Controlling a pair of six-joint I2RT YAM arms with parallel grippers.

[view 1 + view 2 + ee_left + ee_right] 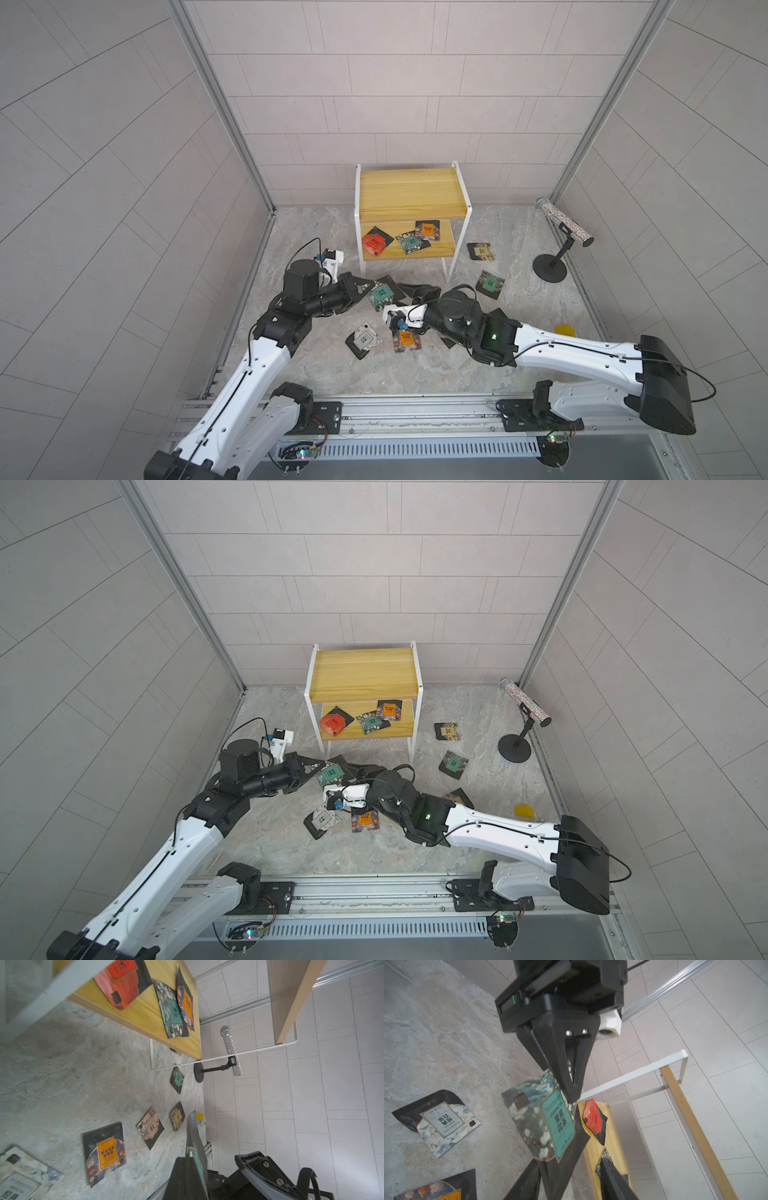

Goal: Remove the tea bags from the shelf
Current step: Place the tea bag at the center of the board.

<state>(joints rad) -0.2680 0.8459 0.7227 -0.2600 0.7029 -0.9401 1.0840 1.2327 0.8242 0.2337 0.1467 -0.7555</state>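
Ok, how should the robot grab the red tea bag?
Probably by its near edge, coming in low from the open front: the red tea bag lies near the front of the lower board, and the top board blocks reaching from above.

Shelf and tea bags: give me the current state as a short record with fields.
shelf: two tiers, near the back wall
lower tier: red tea bag, green tea bag, orange tea bag
left gripper: shut on jasmine tea bag, held in the air
right gripper: open, close to the held bag
table: white tea bag and several others lying flat
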